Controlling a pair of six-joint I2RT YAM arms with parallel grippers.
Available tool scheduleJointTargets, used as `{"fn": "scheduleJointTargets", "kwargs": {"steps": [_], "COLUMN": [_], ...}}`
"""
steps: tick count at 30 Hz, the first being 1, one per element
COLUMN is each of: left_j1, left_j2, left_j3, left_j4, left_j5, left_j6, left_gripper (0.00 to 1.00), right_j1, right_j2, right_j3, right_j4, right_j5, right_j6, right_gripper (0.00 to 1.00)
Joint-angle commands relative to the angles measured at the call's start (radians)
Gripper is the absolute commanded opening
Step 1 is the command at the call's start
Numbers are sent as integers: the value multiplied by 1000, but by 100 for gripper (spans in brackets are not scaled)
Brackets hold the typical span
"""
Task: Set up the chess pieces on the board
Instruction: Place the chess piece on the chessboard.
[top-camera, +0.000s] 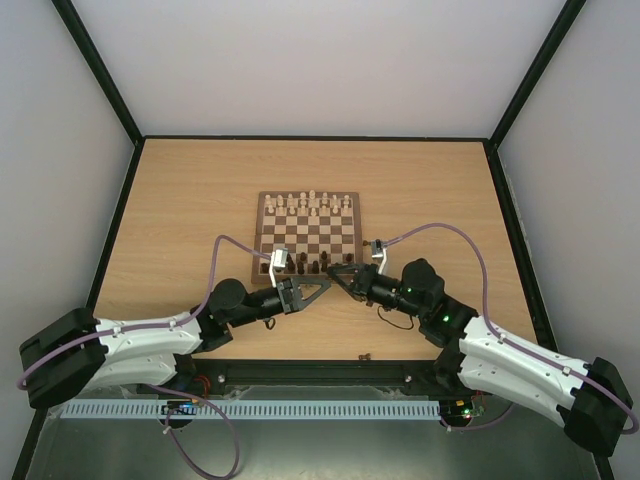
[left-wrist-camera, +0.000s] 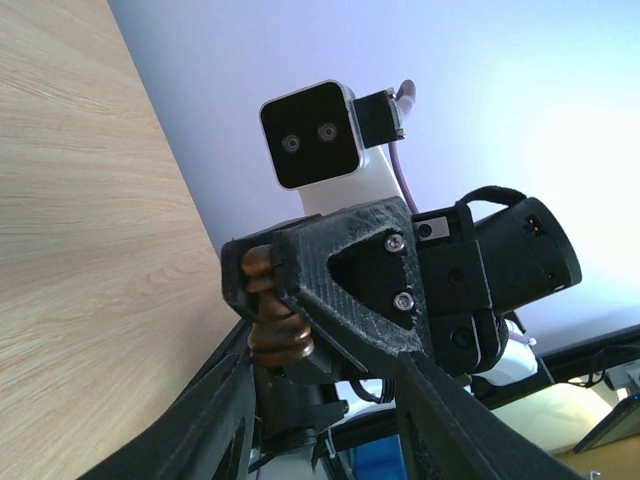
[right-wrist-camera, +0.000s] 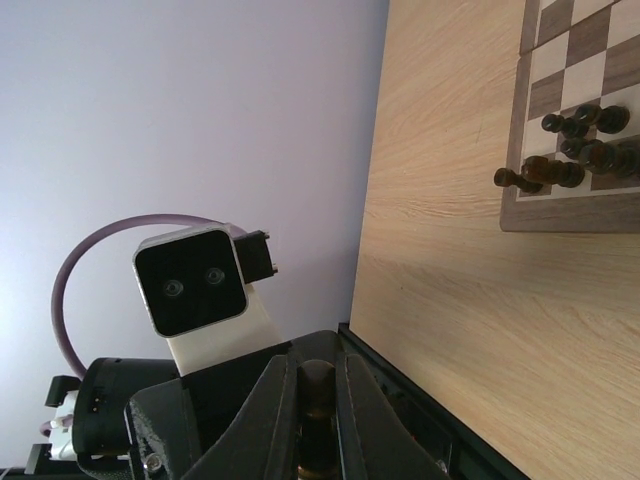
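**Top external view.** The left gripper (top-camera: 320, 283) and right gripper (top-camera: 342, 276) meet tip to tip above the table (top-camera: 180, 200). The board (top-camera: 262, 228) lies just beyond their fingertips. Dark chess pieces (top-camera: 312, 262) stand in a partial cluster on the rows nearest the tools. Pale chessmen (top-camera: 310, 203) fill the far rows.

**Left wrist view.** Straight ahead of this camera, the right gripper pinches the held piece (left-wrist-camera: 272, 322), a dark chessman that juts out past its tips. The left gripper's own fingers (left-wrist-camera: 205, 430) are spread, one to each side of that piece. Whether either pad touches it cannot be told.

**Right wrist view.** The right gripper's fingers (right-wrist-camera: 275, 410) are pressed onto the held piece, which shows as a dark sliver between them. The board lies ahead and to the right of the tips, with chess pieces bunched at its near corner.

**Step in hand, by judgement.** This appears to be a tool-to-tool handover of one chessman. The next move calls for the left jaws to pinch the piece squarely before the right lets go. The left gripper would then carry it upright to a vacant home square.
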Motion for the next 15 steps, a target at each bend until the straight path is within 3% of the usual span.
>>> {"fn": "scheduleJointTargets", "kwargs": {"steps": [1,8,15], "left_j1": [-5,-5,-6], "left_j2": [12,24,42], "left_j3": [1,-3,2], "left_j4": [85,87,81], "left_j5": [-18,-34,-53], "left_j6": [3,-1,-4], "left_gripper": [41,32,35], "right_j1": [9,11,17], "right_j2": [-2,0,-2], "right_j3": [9,7,5], "right_j4": [48,51,46], "right_j5": [23,13,0], "right_j6": [7,10,9], "right_gripper": [1,1,1]}}
